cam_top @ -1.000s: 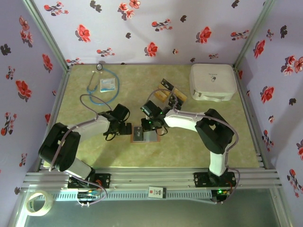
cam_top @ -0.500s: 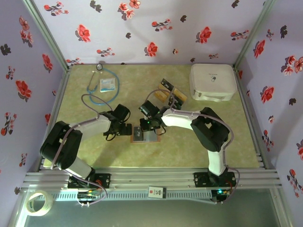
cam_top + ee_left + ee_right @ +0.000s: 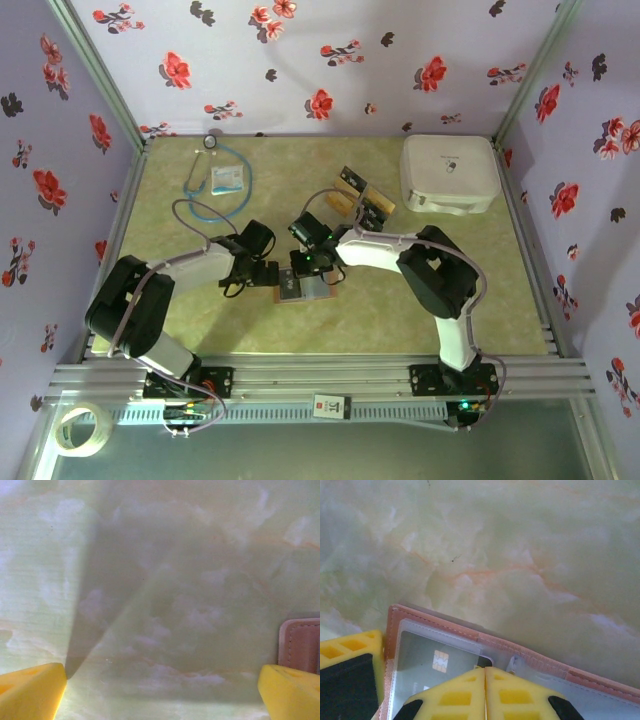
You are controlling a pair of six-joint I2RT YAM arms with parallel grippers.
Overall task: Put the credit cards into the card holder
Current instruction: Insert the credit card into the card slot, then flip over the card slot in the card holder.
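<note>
The reddish-brown card holder [image 3: 305, 289] lies open on the table between the two arms. In the right wrist view a dark credit card [image 3: 432, 661] with a gold chip sits under the clear slot of the card holder [image 3: 530, 656]. My right gripper [image 3: 485, 672] is shut, pads together, its tips at that card's corner. My left gripper [image 3: 162, 692] is open over bare table, its right finger [image 3: 292, 690] beside the card holder's edge [image 3: 300, 641]. More credit cards [image 3: 360, 198], tan and black, lie loose farther back.
A big white case [image 3: 449, 172] stands at the back right. A white-blue packet [image 3: 228, 180] and a blue tube [image 3: 200, 190] lie at the back left. Flowered walls close in three sides of the table [image 3: 400, 310].
My right gripper has shifted a little to the left over the card holder, still shut. The left arm has stayed put and open.
</note>
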